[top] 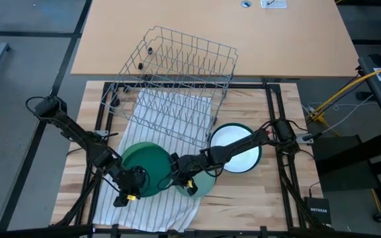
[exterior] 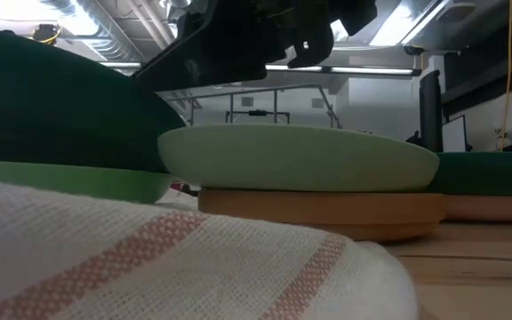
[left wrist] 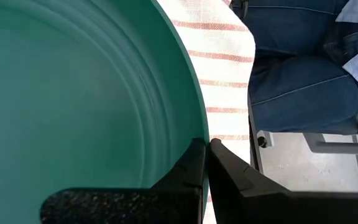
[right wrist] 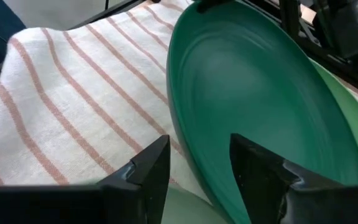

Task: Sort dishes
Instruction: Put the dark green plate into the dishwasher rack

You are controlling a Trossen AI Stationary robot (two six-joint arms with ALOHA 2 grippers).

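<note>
Over on the white cloth with thin red stripes (top: 152,211), the left gripper (top: 129,192) is clenched on the rim of the round dark green plastic plate (top: 144,165), one finger (left wrist: 185,180) inside the rim and the other outside, tipping it up off the light green plate (right wrist: 347,118) beneath. The right gripper (top: 185,184) hovers just beside that dark plate with its fingers (right wrist: 151,168) spread apart, above the pale mint plate (exterior: 296,158) sitting on a brown dish (exterior: 327,212). The white plate with a dark rim (top: 237,147) lies on the wooden table (top: 256,205) under the right arm, next to the grey wire rack (top: 177,79).

Grey floor (top: 25,79), tan desk (top: 283,39) behind, ceiling strip lights (exterior: 398,27), yellow cable (top: 349,89), seated person (left wrist: 303,68)
</note>
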